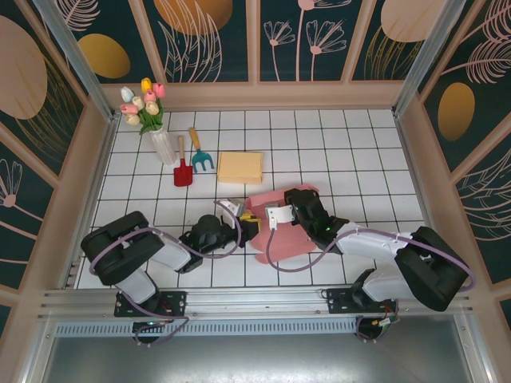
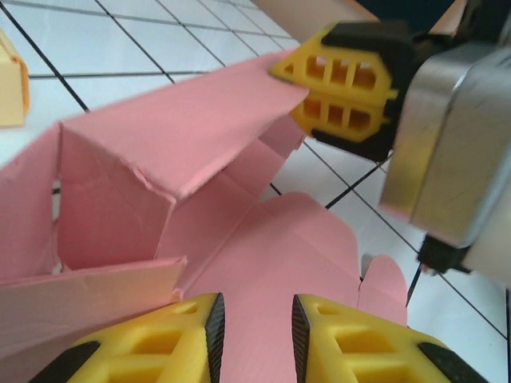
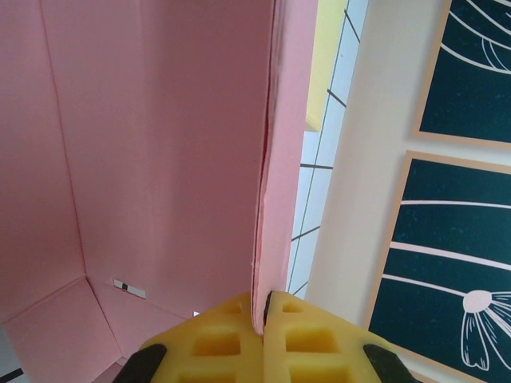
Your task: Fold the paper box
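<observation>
Pink paper box [image 1: 286,238] half-erected, near centre of tiled surface [image 1: 359,152], between arms. Right pincer [image 3: 263,315] clamped on side flap edge, likely keeping wall raised. Left pincer [image 2: 257,315] narrowly parted, gripping nothing, hovers over base panel, ready to tuck next flap

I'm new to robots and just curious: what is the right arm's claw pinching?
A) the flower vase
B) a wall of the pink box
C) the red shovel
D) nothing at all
B: the right wrist view shows the right gripper shut on the edge of an upright wall of the pink box.
</observation>
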### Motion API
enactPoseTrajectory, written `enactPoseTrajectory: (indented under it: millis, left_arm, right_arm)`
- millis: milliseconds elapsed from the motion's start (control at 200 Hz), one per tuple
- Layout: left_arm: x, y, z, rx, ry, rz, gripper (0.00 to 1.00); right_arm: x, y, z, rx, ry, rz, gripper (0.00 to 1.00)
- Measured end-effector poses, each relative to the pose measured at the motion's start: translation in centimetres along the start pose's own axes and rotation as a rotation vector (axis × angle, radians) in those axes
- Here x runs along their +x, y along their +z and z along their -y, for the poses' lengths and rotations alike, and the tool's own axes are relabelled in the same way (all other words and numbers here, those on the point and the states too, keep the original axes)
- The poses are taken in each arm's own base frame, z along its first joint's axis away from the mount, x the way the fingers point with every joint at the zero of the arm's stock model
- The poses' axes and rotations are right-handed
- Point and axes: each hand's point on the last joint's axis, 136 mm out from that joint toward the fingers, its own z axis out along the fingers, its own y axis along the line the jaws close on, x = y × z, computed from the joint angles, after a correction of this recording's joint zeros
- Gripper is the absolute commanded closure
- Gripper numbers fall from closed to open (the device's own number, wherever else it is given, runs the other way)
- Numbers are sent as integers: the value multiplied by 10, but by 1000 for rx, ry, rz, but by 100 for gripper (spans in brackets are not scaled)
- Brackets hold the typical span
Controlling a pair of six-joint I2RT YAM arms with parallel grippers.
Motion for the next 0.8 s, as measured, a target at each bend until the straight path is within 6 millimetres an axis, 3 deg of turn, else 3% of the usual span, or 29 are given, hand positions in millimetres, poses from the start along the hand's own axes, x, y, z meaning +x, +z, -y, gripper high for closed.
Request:
enactPoseTrajectory:
  millis: [180, 245, 380, 576, 801]
  left_arm:
    - [-10, -27, -9, -77, 22, 53, 67]
    - [-14, -41, -16, -122, 32, 81, 60]
    - [-24, -60, -31, -223, 48, 138, 59]
    - [-29, -84, -52, -342, 66, 195, 48]
    - [-24, -91, -88, -458, 41, 158, 31]
  right_arm:
    - [0, 0, 0, -3, 2, 0, 100]
    - [0, 0, 0, -4, 1, 0, 100]
    - [0, 0, -1, -6, 1, 0, 100]
    - [0, 0, -1, -7, 0, -1, 100]
    - [0, 0, 0, -11, -1, -2, 100]
